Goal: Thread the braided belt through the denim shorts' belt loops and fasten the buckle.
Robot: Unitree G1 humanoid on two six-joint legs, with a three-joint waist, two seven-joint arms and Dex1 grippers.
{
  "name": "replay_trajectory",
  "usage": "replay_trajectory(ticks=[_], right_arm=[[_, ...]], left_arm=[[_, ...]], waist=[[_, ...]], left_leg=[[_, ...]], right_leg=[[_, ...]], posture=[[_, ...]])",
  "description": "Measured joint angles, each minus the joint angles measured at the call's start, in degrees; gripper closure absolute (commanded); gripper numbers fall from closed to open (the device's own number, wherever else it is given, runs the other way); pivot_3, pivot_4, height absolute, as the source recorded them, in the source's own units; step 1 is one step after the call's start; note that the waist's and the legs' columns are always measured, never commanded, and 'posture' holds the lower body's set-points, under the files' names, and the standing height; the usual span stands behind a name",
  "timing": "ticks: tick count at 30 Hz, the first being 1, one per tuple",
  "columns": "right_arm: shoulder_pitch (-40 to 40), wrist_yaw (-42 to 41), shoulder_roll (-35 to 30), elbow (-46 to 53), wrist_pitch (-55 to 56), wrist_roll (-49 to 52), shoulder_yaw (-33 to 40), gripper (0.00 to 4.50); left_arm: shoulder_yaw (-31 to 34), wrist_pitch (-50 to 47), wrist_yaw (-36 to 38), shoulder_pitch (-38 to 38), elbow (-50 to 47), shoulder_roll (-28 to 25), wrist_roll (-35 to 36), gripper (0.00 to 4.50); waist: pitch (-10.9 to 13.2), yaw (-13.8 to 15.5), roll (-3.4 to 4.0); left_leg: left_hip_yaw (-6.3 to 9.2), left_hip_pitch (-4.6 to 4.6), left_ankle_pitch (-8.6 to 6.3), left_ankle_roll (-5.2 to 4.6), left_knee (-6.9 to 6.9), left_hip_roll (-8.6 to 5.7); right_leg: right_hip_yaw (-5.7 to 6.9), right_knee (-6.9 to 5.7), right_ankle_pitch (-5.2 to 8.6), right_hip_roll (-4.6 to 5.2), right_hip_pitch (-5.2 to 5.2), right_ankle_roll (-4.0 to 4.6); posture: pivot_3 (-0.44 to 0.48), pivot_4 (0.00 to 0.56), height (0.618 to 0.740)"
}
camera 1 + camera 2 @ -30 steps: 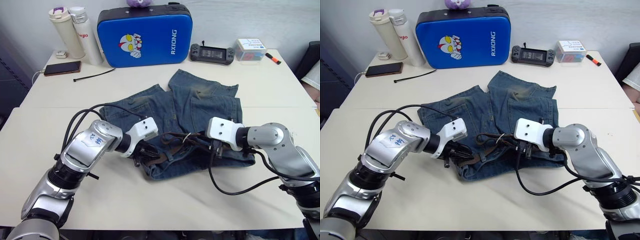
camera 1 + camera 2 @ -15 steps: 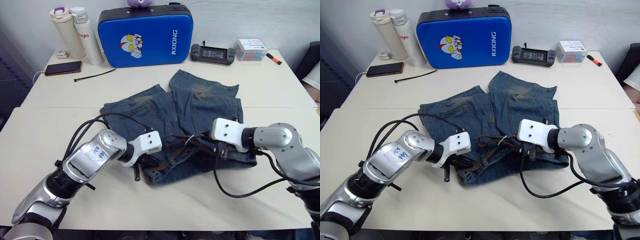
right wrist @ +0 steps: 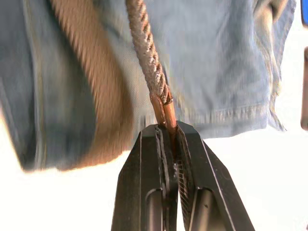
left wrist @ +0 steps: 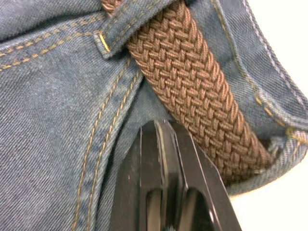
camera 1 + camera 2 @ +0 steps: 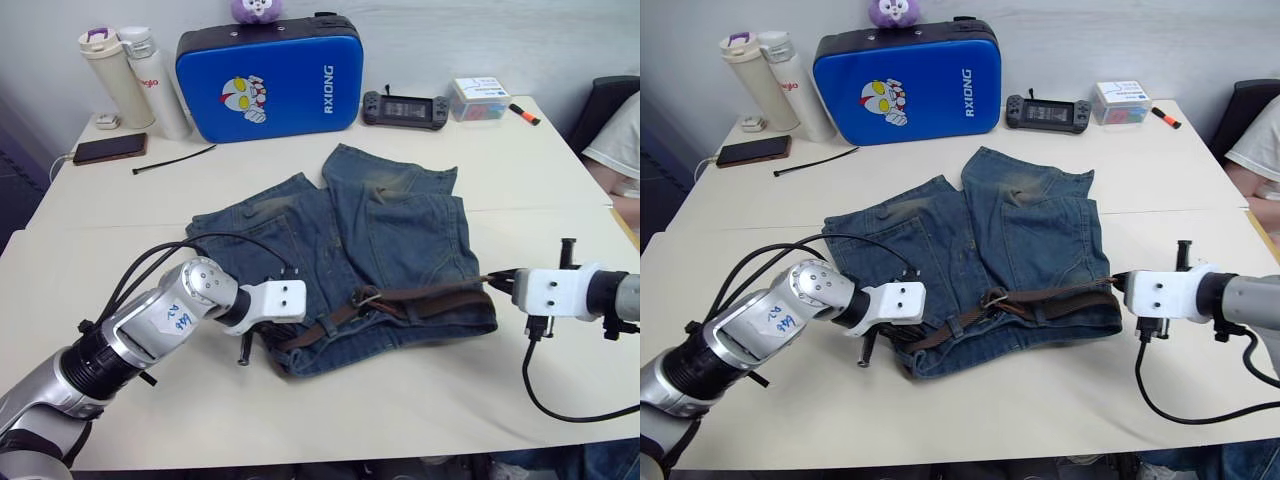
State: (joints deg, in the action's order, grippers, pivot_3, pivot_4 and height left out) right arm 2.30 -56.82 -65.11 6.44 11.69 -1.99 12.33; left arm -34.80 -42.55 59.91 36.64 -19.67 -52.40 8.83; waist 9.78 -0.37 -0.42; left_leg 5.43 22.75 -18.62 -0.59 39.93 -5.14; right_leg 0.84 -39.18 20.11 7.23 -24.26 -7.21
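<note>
Right wrist view: the right pincer (image 3: 169,132) is clamped on the belt's (image 5: 420,297) tip, just off the shorts' (image 5: 370,240) right edge. The belt runs taut along the waistband, the buckle (image 5: 364,297) near its middle. The left pincer (image 4: 161,132), fingers together, presses the denim at the shorts' left end, beside a belt loop (image 4: 139,21).
</note>
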Motion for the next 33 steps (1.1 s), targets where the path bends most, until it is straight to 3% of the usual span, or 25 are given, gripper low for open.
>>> replay_trajectory(ticks=[8, 14, 21, 25, 27, 28, 31, 33], right_arm=[[-2.2, 6.8, 0.3, -5.2, 14.2, -4.4, -0.2, 4.5], [-4.9, 9.0, 4.0, -3.3, 14.7, -5.2, -2.7, 4.5], [-4.6, 9.5, 8.5, 2.9, 8.9, -4.8, -6.0, 4.5], [-4.6, 8.7, 10.1, 4.5, 6.7, -2.4, -7.2, 3.03], [-3.9, 7.4, 10.1, 4.7, 5.7, 0.4, -6.9, 1.9], [-3.8, 7.1, 10.0, 4.7, 5.6, 1.2, -6.7, 1.65], [-3.6, 5.2, 8.9, 4.2, 5.7, 4.3, -4.5, 0.23], [-3.6, 4.0, 8.2, 3.1, 5.9, 6.1, -2.8, 0.1]], left_arm=[[0.3, 13.9, 5.5, 0.1, 9.7, -2.5, -3.6, 4.46], [1.7, 18.3, 8.4, 1.1, 16.2, -2.5, -4.2, 4.46], [6.0, 14.1, 10.6, 0.9, 19.2, -1.2, -3.7, 4.46], [9.3, 10.1, 11.7, 0.4, 20.7, 0.2, -1.0, 4.5], [12.8, 7.7, 13.2, 0.5, 22.8, 0.2, 1.6, 4.5], [13.9, 7.1, 13.5, 0.5, 23.1, 0.0, 2.2, 4.5], [18.3, 5.3, 15.8, 1.0, 23.4, -1.1, 5.3, 4.5], [20.8, 3.9, 17.5, 1.0, 23.4, -3.2, 7.0, 4.5]], waist=[[-0.2, -0.4, 0.26], [-0.3, -0.4, 0.44], [-0.4, -0.4, 0.58], [-0.3, 0.0, 0.39], [-0.1, 0.2, 0.12], [0.0, 0.3, 0.05], [0.1, 0.4, -0.09], [0.1, 0.4, -0.07]], left_leg=[[-0.31, -1.66, -0.17, 0.09, -0.74, 0.39], [-0.36, -1.77, -0.3, 0.26, -0.74, 0.75], [-0.25, -1.85, -0.34, 0.33, -0.73, 0.83], [-0.19, -1.54, -0.33, 0.35, -0.65, 0.82], [-0.2, -1.19, -0.31, 0.39, -0.53, 0.8], [-0.19, -1.13, -0.32, 0.39, -0.52, 0.8], [-0.09, -0.91, -0.38, 0.4, -0.4, 0.8], [0.14, -0.6, -0.45, 0.44, -0.14, 0.81]], right_leg=[[-0.33, 0.35, 0.13, -0.58, 1.37, 0.15], [-0.46, 0.31, 0.19, -0.81, 1.55, 0.28], [-0.78, 0.28, 0.24, -0.91, 1.48, 0.37], [-0.81, 0.2, 0.24, -0.9, 1.15, 0.37], [-0.82, 0.09, 0.24, -0.89, 0.75, 0.38], [-0.81, 0.1, 0.24, -0.88, 0.71, 0.38], [-0.66, 0.23, 0.23, -0.84, 0.65, 0.37], [-0.47, 0.24, 0.23, -0.81, 0.53, 0.37]], posture=[[0.0, 0.15, 0.677], [0.0, 0.15, 0.677], [0.0, 0.15, 0.677], [0.0, 0.15, 0.677], [0.0, 0.15, 0.677], [0.0, 0.15, 0.677], [0.0, 0.15, 0.677], [0.0, 0.15, 0.677]])
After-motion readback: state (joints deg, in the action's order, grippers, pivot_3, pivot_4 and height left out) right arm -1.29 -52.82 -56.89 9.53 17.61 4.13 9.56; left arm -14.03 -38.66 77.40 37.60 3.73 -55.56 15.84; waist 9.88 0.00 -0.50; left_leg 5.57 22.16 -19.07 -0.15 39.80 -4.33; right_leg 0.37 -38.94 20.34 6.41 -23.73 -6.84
